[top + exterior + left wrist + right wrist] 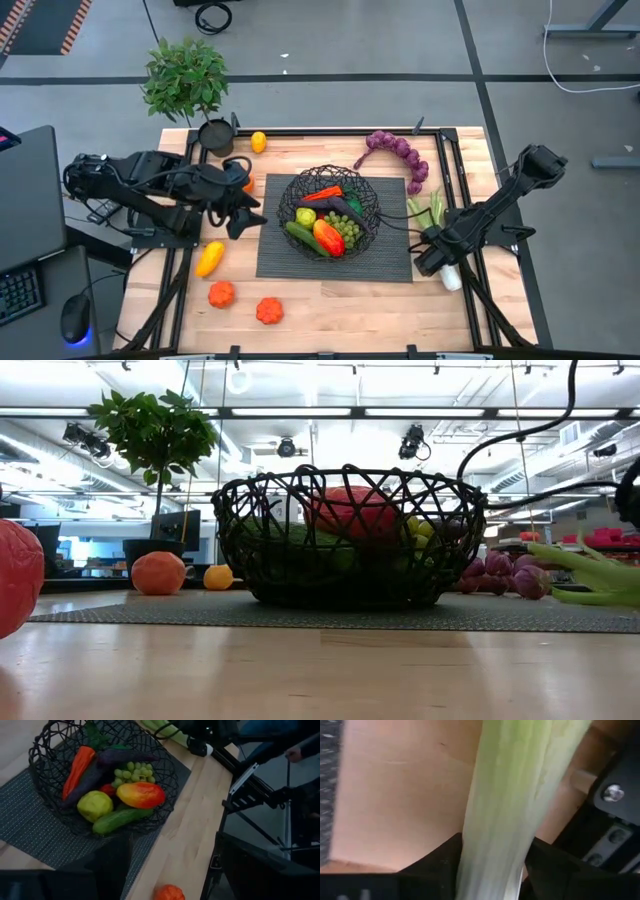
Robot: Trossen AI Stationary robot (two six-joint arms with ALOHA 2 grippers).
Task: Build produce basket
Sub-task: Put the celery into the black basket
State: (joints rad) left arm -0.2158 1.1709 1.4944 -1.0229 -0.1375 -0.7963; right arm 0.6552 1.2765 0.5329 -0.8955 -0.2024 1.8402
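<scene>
A: Right gripper (pixel 490 870) — status?

B: Down at the table's right edge, its dark fingers (pixel 435 862) on either side of the long pale-green toy leek (pixel 512 805). The stalk runs between them, and they look to be touching it on both sides. Whether they actually clamp it, I cannot tell.

A: How does the leek lie?

B: Flat on the wooden table (pixel 340 310), just off the right edge of the dark ribbed mat (pixel 275 255); white end toward the front edge, green leaves toward the back.

A: Left gripper (pixel 240 215)?

B: Fingers apart, nothing between them — hovering at the mat's left edge, beside the round black wire-mesh basket (pixel 300 190).

A: Basket contents?

B: Orange carrot (pixel 77 767), dark purple aubergine (pixel 125 756), green grapes (pixel 132 772), yellow-green lemon-like fruit (pixel 95 805), a red-and-yellow piece (pixel 141 795), green cucumber (pixel 120 819).

A: Loose produce?

B: Purple onion string (pixel 400 152) at back right, small yellow fruit (pixel 258 142) by the black plant pot (pixel 215 135), yellow pepper (pixel 209 258) at left, two orange-red tomatoes (pixel 221 294) near the front.
</scene>
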